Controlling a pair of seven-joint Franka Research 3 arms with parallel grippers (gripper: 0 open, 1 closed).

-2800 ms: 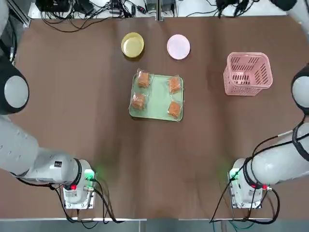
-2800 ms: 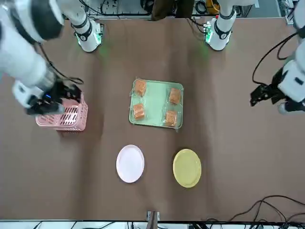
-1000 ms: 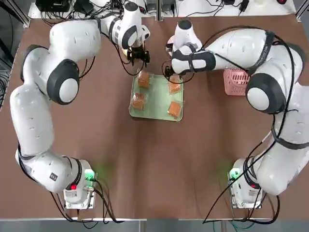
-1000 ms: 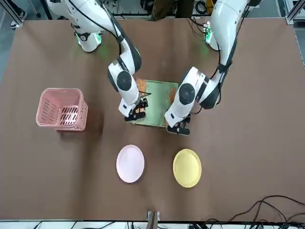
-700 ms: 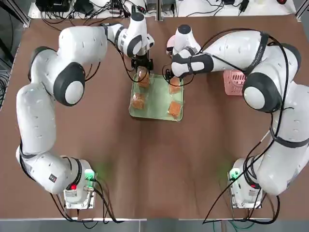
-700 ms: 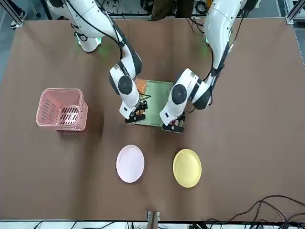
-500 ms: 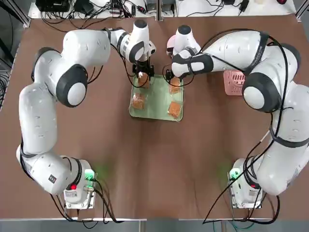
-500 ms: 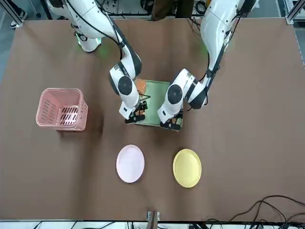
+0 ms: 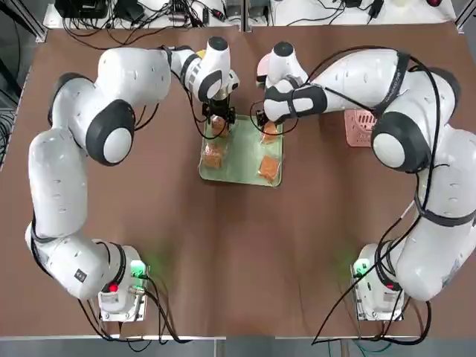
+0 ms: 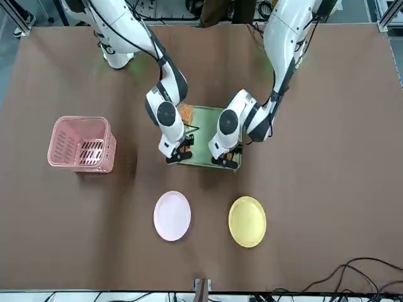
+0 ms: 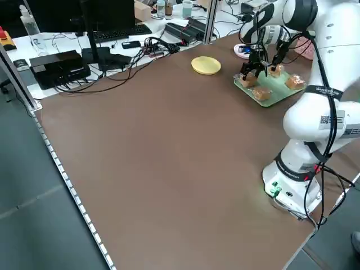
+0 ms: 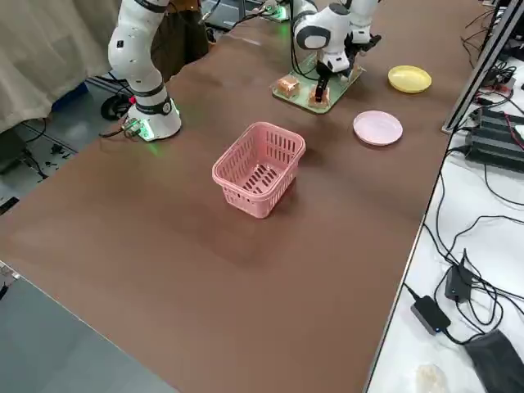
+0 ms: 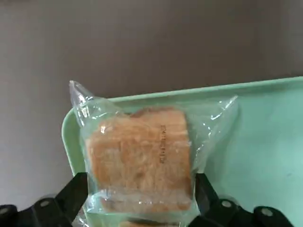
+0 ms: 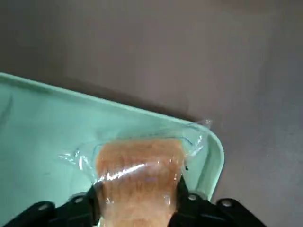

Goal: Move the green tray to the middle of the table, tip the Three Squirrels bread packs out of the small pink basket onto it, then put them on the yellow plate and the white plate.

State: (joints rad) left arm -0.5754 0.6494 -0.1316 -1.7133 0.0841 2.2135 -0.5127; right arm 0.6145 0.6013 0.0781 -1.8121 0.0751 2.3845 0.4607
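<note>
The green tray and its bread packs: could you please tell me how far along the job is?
The tray is mid-table, four packs on it. The right gripper closes around one; the left gripper straddles another, open. Filling the yellow plate and white plate remains.

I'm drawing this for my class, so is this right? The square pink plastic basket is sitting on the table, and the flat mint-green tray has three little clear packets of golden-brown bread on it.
Not three: the top view shows four clear packets of golden-brown bread on the mint-green tray.
</note>
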